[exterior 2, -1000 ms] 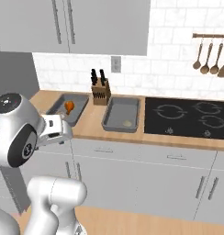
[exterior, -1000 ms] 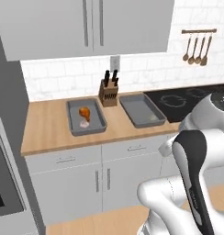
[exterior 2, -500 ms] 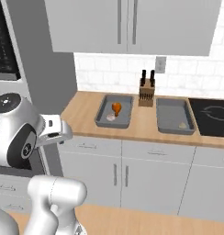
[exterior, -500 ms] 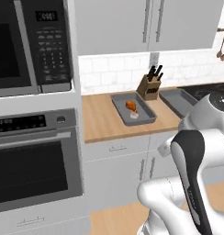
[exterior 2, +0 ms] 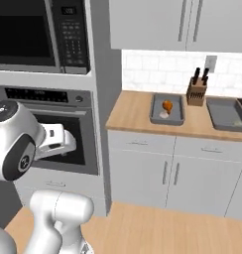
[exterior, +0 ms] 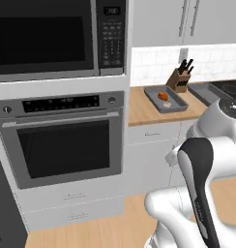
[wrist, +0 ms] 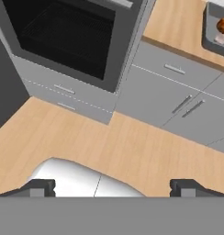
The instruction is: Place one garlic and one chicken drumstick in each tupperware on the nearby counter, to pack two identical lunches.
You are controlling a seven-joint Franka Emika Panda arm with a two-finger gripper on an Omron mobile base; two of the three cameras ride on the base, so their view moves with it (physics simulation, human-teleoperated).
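Resting in tupperware (exterior 2: 167,117) on counter (exterior 2: 138,109): drumstick (exterior 2: 167,105), garlic (exterior 2: 163,114).

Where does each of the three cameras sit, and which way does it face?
Left base view: behind the arm's left, facing the oven; white arm at lower right.
Right base view: behind the arm's right, facing the counter; arm at lower left.
Hand view: on the hand, looking down at floor and cabinets; open gripper at bottom.
All share the tupperware holding a drumstick.

We see the tupperware (exterior 2: 166,109) on the counter (exterior 2: 133,111), drumstick (exterior 2: 167,105) inside, knife block (exterior 2: 196,90) at its two o'clock, oven (exterior 2: 48,131) at nine.
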